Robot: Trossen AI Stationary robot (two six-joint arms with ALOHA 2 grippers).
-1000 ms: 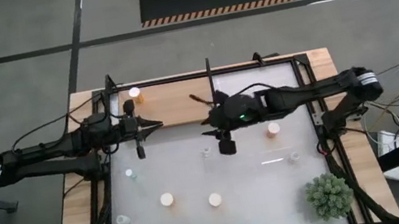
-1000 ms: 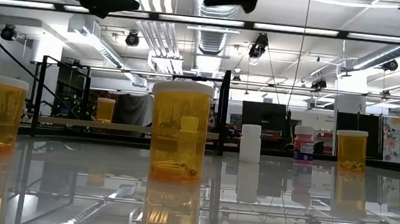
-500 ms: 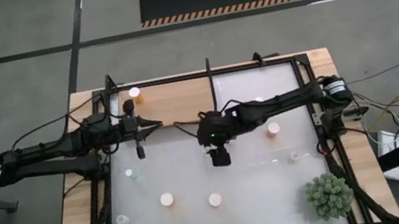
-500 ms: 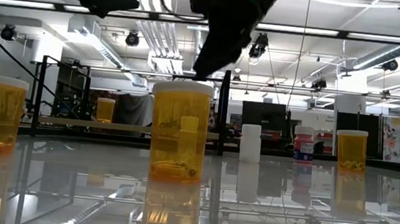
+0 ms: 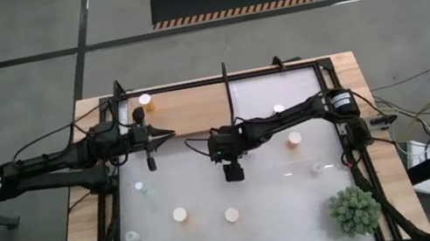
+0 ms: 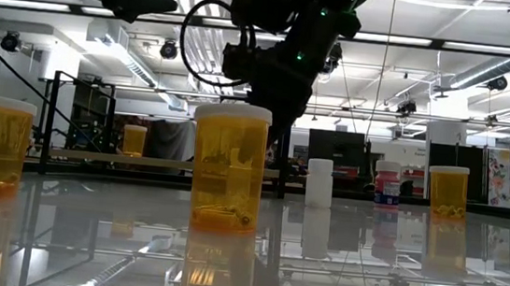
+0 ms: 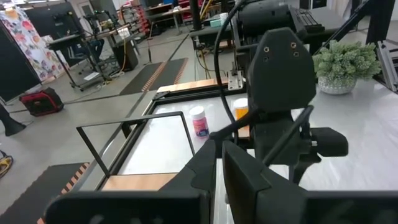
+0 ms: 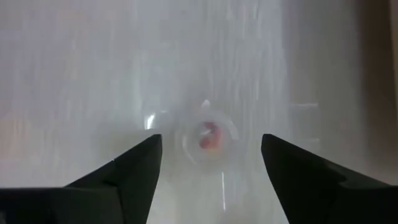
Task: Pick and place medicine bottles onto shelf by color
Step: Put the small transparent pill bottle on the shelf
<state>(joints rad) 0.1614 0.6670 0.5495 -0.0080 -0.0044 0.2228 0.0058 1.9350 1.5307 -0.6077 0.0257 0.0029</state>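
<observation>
Little of the task appears done. One orange bottle (image 5: 146, 103) is seen standing on the shelf (image 5: 186, 108), at its far left corner. The rest are spread over the white bench (image 5: 280, 189): an orange bottle (image 5: 294, 137) at right centre, two more nearer the front (image 5: 180, 215) (image 5: 232, 215), and several pale ones that are hard to make out.

The right gripper (image 8: 211, 163) is held over the bench centre, fingers spread, with a clear bottle (image 8: 210, 138) seen from above between them; no contact can be judged, so this pick looks just begun.

The left gripper (image 5: 166, 134) is parked at the shelf's front edge, its fingers drawn together on nothing.

A potted plant (image 5: 354, 209) stands at the front right corner.
</observation>
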